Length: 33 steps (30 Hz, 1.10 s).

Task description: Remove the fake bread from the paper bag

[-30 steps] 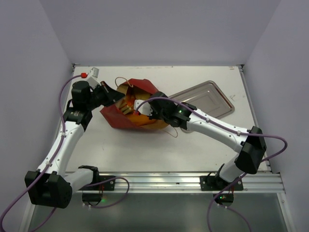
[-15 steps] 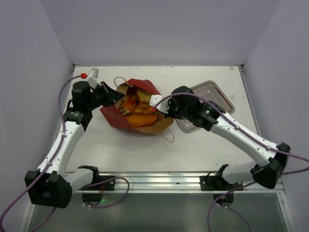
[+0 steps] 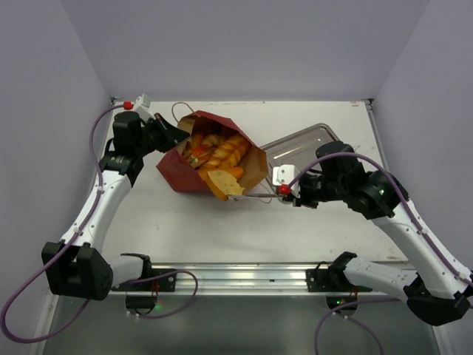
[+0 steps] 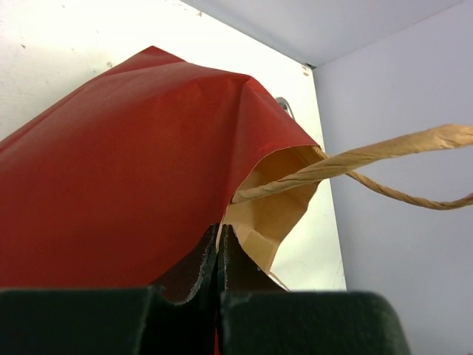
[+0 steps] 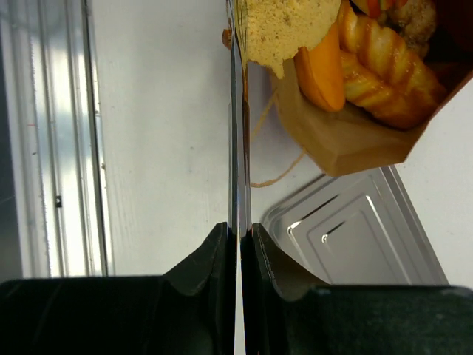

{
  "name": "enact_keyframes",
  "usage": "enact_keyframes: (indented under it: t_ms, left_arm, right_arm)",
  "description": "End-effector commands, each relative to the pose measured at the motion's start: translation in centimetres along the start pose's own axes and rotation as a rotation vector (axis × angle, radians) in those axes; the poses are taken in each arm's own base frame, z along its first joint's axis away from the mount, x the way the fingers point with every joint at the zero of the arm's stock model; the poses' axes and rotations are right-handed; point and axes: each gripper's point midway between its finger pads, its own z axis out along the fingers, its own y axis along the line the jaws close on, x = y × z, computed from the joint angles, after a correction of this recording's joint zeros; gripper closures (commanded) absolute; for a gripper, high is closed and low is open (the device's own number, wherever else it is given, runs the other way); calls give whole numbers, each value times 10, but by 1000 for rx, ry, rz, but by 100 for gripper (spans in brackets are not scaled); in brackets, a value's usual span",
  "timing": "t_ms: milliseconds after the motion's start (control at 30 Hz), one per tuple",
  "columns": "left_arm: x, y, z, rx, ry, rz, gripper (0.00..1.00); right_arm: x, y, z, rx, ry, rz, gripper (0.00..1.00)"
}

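The red paper bag (image 3: 179, 168) lies on its side, its mouth open toward the right. Inside show a braided loaf (image 3: 223, 151) and glossy orange rolls (image 3: 233, 171). My left gripper (image 3: 174, 136) is shut on the bag's far rim (image 4: 133, 163), next to a string handle (image 4: 369, 159). My right gripper (image 3: 293, 194) is shut on metal tongs (image 3: 259, 195). Their tips pinch a yellow-topped sandwich piece (image 3: 224, 183) at the bag's mouth. The right wrist view shows the tongs (image 5: 238, 111), the sandwich (image 5: 284, 26), an orange roll (image 5: 321, 70) and the braided loaf (image 5: 384, 74).
A rectangular steel tray (image 3: 314, 146) lies right of the bag, behind my right gripper; it also shows in the right wrist view (image 5: 355, 237). A loose string handle (image 5: 277, 159) trails on the table under the bag's mouth. The metal rail (image 3: 244, 277) runs along the near edge.
My right arm has drawn back to the right with the tongs, pulling the sandwich piece to the bag's mouth. The bag has swung open toward the right, showing more bread.
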Motion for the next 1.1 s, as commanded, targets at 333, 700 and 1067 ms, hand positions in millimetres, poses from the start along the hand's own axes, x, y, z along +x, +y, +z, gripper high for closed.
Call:
enact_keyframes:
  t_ms: [333,700,1067]
  left_arm:
    - [-19,-8,-7,3,-66,54,100]
    - [-11,-10,-20,22,-58,122,100]
    - [1,-5,-27,28,-47,157,100]
  right_arm:
    - [-28,-59,-93,377,-154,162,100]
    - [97,-153,-73,750,122,513,100]
    - [226,-183,-32,751,382,604,100]
